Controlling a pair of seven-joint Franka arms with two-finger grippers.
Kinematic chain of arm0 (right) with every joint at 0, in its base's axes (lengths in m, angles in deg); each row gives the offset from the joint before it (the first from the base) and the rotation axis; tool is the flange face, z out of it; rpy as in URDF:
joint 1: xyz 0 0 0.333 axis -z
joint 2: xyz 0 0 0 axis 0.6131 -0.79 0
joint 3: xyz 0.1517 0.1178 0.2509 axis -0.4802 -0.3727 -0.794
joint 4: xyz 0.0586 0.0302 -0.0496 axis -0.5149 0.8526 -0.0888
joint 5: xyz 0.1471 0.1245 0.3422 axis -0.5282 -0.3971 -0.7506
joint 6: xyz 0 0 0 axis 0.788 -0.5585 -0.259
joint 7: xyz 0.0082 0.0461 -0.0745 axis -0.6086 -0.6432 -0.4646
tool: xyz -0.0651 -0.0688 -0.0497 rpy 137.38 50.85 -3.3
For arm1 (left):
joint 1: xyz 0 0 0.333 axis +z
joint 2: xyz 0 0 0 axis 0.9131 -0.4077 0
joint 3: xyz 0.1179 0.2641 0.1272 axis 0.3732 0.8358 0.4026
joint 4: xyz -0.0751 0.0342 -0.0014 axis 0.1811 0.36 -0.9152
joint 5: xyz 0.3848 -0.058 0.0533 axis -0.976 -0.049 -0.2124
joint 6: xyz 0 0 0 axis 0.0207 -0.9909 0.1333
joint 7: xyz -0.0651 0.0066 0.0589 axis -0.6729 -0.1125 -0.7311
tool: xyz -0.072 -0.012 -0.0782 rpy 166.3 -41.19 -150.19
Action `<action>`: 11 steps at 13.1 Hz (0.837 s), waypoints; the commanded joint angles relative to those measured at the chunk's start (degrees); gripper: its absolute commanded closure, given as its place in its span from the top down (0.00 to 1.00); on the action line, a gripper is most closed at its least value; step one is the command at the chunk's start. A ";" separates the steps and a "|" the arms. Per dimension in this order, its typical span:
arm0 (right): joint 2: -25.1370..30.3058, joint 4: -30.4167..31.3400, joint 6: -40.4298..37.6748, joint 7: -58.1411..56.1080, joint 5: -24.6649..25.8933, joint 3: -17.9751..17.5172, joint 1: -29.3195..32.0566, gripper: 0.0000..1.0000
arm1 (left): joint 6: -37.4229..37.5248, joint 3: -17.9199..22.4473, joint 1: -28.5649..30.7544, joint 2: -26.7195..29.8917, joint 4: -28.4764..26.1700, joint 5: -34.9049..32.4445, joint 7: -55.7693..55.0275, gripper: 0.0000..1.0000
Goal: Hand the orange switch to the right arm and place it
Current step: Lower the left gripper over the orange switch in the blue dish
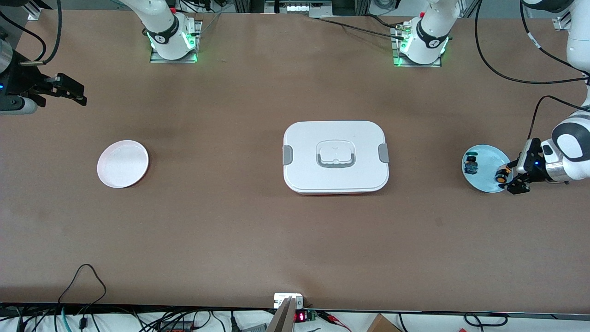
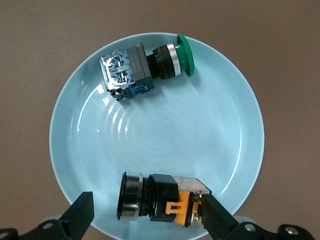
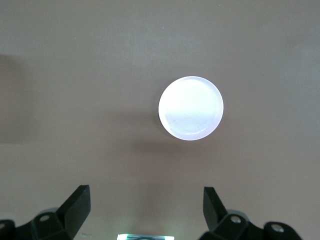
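Observation:
The orange switch (image 1: pixel 502 174) lies on its side in a light blue plate (image 1: pixel 487 158) at the left arm's end of the table. In the left wrist view the orange switch (image 2: pixel 161 202) shows a black body, a silver ring and an orange block end. My left gripper (image 1: pixel 510 177) is low over the plate, open, its fingers either side of the switch (image 2: pixel 150 216). One finger (image 2: pixel 216 215) touches the block end; the other finger (image 2: pixel 81 212) is apart from the cap. My right gripper (image 1: pixel 70 90) hangs open and empty in the air at the right arm's end, also in its own wrist view (image 3: pixel 145 207).
A black switch with green and blue parts (image 1: pixel 471 164) lies in the same blue plate (image 2: pixel 165 135), also in the left wrist view (image 2: pixel 142 67). A white lidded box (image 1: pixel 335 157) stands mid-table. A white plate (image 1: pixel 122 163) sits toward the right arm's end, also in the right wrist view (image 3: pixel 191 108).

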 commanded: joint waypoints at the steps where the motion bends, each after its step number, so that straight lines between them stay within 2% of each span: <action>1: -0.16 -0.97 -0.23 0.23 -0.10 -0.03 0.03 1.00 | 1.65 -0.34 0.67 1.73 -0.05 1.14 3.05 0.97; 11: -0.25 -0.88 -0.32 0.23 -0.27 -0.03 0.12 1.00 | 1.93 -0.25 1.45 1.39 -0.14 0.96 9.82 0.98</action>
